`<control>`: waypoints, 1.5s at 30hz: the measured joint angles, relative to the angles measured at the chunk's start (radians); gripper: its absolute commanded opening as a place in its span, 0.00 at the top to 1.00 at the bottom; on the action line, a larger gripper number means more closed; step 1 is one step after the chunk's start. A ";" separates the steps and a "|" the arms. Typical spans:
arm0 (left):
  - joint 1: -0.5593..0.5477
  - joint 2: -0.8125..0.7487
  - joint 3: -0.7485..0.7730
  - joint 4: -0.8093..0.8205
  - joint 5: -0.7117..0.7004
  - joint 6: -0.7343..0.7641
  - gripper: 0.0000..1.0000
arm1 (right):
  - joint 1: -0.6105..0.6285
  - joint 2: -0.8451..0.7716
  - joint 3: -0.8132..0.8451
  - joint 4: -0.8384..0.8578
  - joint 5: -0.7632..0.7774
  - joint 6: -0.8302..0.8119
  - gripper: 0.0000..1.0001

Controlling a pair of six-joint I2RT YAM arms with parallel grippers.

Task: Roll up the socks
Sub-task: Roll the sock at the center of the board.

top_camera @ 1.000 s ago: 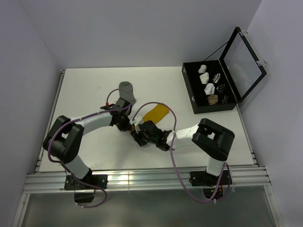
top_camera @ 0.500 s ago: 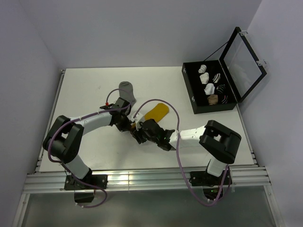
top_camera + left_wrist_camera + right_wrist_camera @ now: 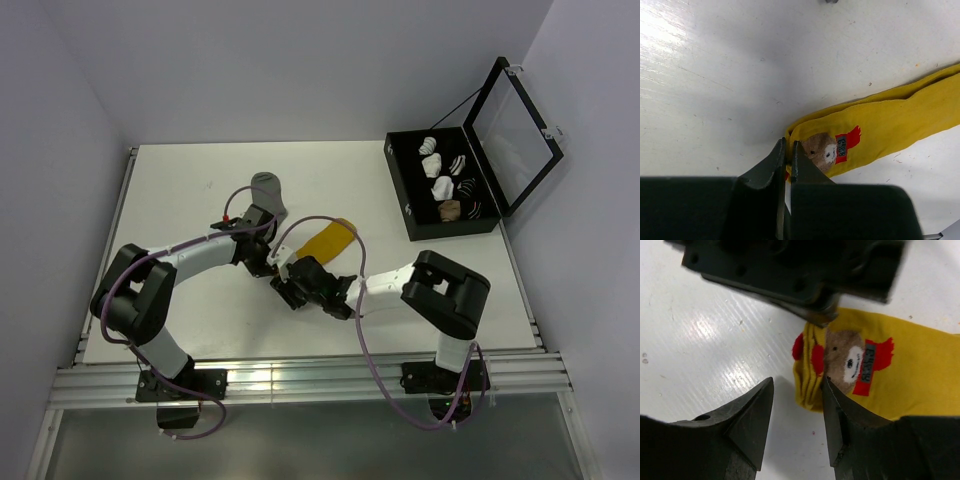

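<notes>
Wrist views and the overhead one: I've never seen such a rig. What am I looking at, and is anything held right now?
These are two robot arms bolted at the near edge of a white table. The overhead picture looks down from behind them; each other picture comes from a camera on one wrist, showing its own pincer. On the table lie a grey sock and a yellow sock with a bear patch; an open black case at the right holds rolled socks. The left pincer is shut on the yellow sock's cuff edge. The right pincer is open, its jaws either side of that same cuff, holding nothing.
</notes>
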 measured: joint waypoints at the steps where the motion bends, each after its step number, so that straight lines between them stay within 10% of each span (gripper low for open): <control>1: 0.000 0.000 0.001 0.000 0.000 0.000 1.00 | 0.005 0.003 0.000 -0.001 0.006 -0.002 0.50; 10: 0.005 0.000 0.001 -0.003 0.001 -0.001 0.99 | 0.030 0.028 0.018 -0.007 0.069 -0.016 1.00; 17: 0.020 -0.019 -0.031 0.018 0.008 -0.024 0.89 | 0.014 0.026 0.026 -0.026 0.032 0.029 1.00; 31: 0.047 -0.309 -0.266 0.263 0.012 -0.109 0.34 | -0.288 -0.003 -0.018 -0.001 -0.470 0.378 1.00; 45: -0.019 -0.327 -0.438 0.559 0.033 -0.114 0.35 | -0.476 0.214 -0.064 0.320 -0.854 0.799 1.00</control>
